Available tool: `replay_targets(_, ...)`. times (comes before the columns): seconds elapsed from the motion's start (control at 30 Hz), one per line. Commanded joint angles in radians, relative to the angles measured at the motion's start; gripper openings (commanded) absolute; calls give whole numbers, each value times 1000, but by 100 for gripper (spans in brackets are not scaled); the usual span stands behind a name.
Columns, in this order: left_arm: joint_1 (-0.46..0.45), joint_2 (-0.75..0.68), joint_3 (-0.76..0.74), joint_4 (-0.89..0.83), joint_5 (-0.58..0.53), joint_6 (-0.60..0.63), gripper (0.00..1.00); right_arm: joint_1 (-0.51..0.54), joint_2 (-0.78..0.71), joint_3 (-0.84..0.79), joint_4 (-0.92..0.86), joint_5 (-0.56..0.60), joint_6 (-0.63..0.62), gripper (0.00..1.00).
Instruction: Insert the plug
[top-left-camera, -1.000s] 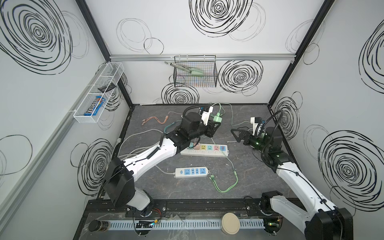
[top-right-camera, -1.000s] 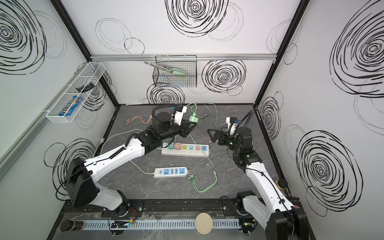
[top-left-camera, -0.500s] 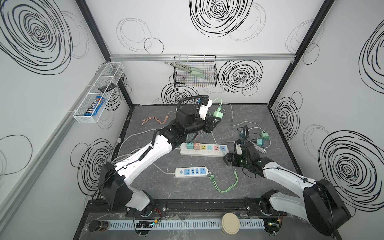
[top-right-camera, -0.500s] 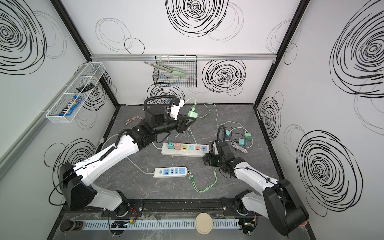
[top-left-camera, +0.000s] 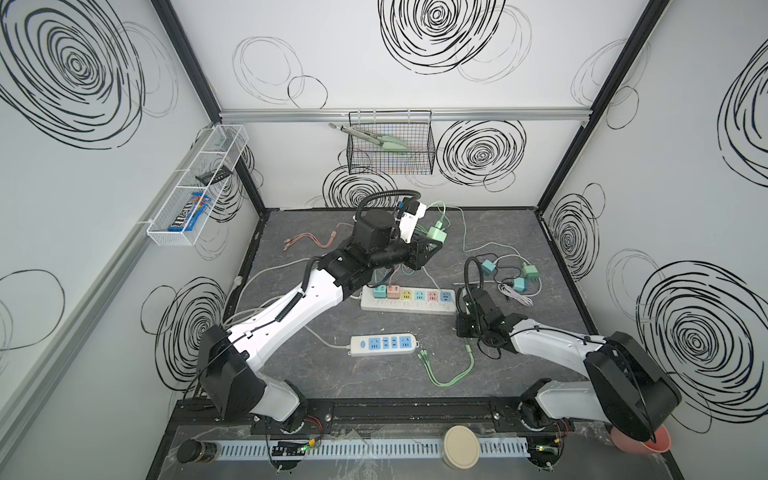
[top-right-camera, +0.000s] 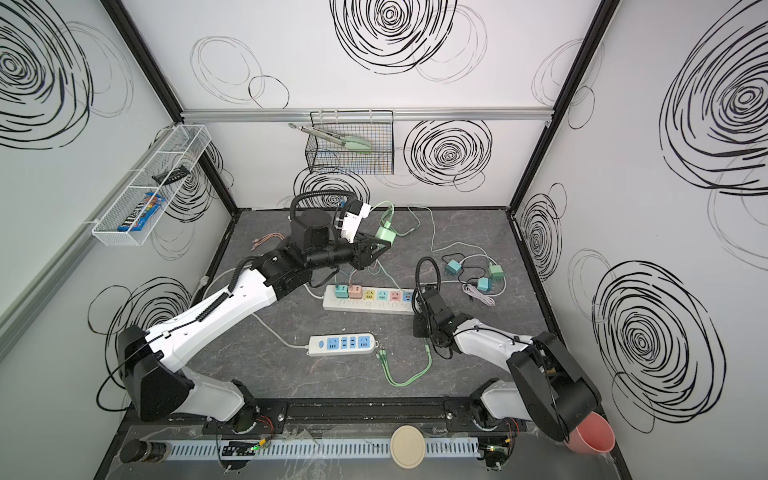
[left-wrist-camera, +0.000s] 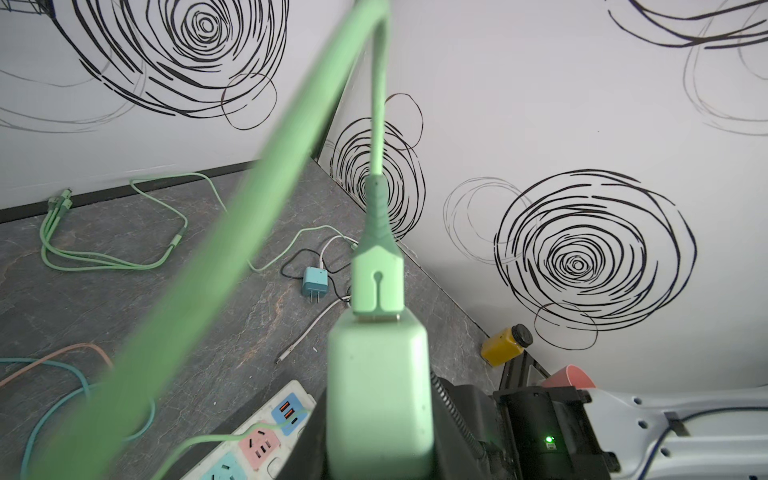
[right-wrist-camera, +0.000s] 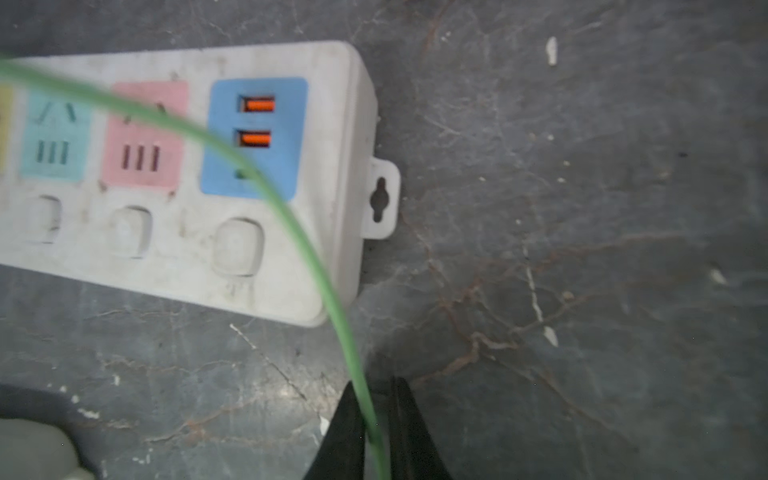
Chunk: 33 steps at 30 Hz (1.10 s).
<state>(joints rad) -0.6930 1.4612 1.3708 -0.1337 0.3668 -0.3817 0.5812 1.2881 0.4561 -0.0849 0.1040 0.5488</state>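
Note:
A pale green plug (top-left-camera: 437, 233) (top-right-camera: 386, 235) with a green cable in its top is held above the back of the table. My left gripper (top-left-camera: 431, 243) (left-wrist-camera: 378, 440) is shut on the plug (left-wrist-camera: 378, 386), a dark finger on each side. The white power strip with coloured sockets (top-left-camera: 407, 300) (top-right-camera: 365, 301) lies below it. Two small plugs sit in the strip's left sockets. My right gripper (top-left-camera: 462, 330) (right-wrist-camera: 374, 388) is low on the table by the strip's right end (right-wrist-camera: 291, 257). It is shut on a thin green cable (right-wrist-camera: 291, 224) that crosses the blue USB panel.
A second white strip with blue sockets (top-left-camera: 384, 345) lies nearer the front, a green cable loop (top-left-camera: 449, 374) beside it. Teal and green adapters with cords (top-left-camera: 511, 274) lie at the right, orange cables (top-left-camera: 307, 241) at the back left. A yellow bottle (left-wrist-camera: 505, 347) stands in the corner.
My right arm dropped from its raised place at the right to the table beside the strip's end and shut on the green cable. The left arm drew the plug slightly up and back.

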Motion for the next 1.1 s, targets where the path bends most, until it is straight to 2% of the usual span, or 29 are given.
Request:
replay_targets(0.0, -10, -64, 31, -2, 8, 45, 0, 5, -119, -7, -63, 63, 0, 1)
replay_targets(0.2, -54, -118, -25, -4, 0, 84, 0, -28, -316, 75, -20, 181, -110, 0)
replay_targets(0.27, -57, -132, -45, 11, 9, 80, 0, -87, -337, 129, 0, 155, -132, 0)
replay_targets(0.37, -57, -148, -67, 19, 20, 83, 0, -216, -322, 189, 69, 24, -134, 0)
replay_targets(0.43, -56, -171, -94, 23, 11, 84, 0, -279, -287, 226, 152, -58, -132, 0)
replay_targets(0.53, -43, -213, -151, 39, -10, 68, 0, -314, -195, 297, 268, -145, -148, 0)
replay_targets(0.83, 21, -300, -281, -2, -76, 33, 0, -318, 121, 538, 502, -231, -131, 0)
replay_targets(0.97, 43, -314, -304, 18, -66, 8, 0, -314, 273, 716, 538, -314, -126, 0)
replay_targets(1.07, 51, -305, -309, 37, -52, -2, 0, -293, 380, 852, 575, -336, -124, 0)
